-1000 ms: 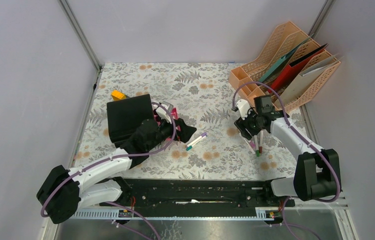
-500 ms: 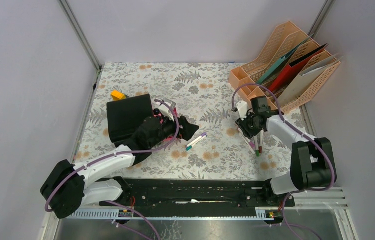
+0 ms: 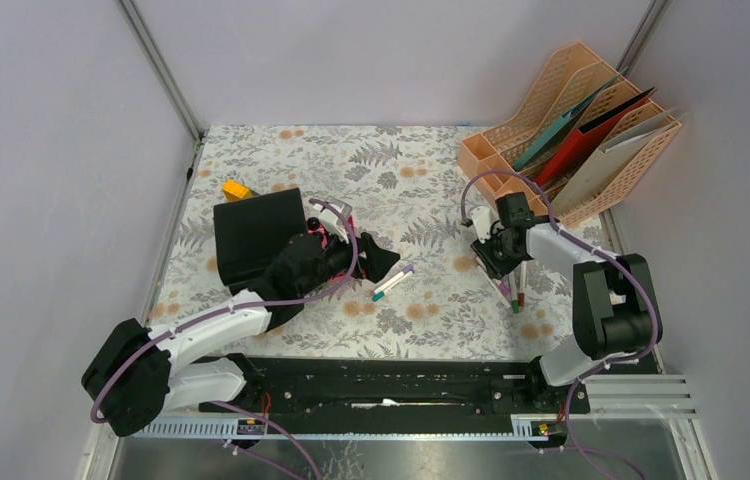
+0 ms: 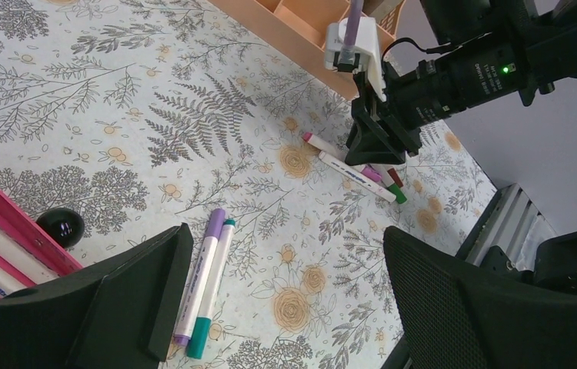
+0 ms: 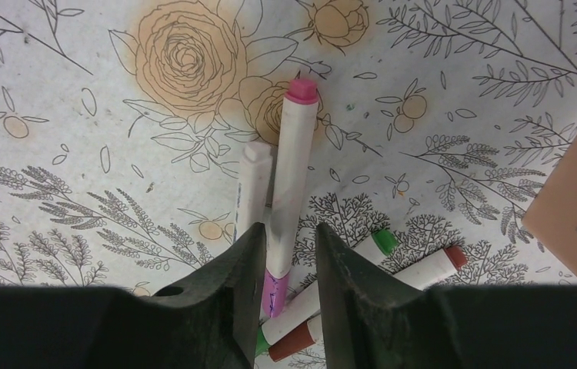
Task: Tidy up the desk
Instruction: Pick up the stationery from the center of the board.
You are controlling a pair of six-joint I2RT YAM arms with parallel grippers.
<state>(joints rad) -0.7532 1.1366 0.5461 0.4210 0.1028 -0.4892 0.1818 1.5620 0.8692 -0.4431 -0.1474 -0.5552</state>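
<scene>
My right tool has narrowed astride the pink marker lying on the desk; whether it grips yet I cannot tell. Lifting comes next, I judge. My left tool stays wide.

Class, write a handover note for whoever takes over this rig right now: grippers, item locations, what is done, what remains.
Left gripper: open, hovering over the purple and teal markers beside the pink tray.
Right gripper: open, jaws straddling the pink-capped marker in the loose pile by the file rack, not clamped.
Done: some markers in tray.
Left: all loose markers on the desk.
</scene>
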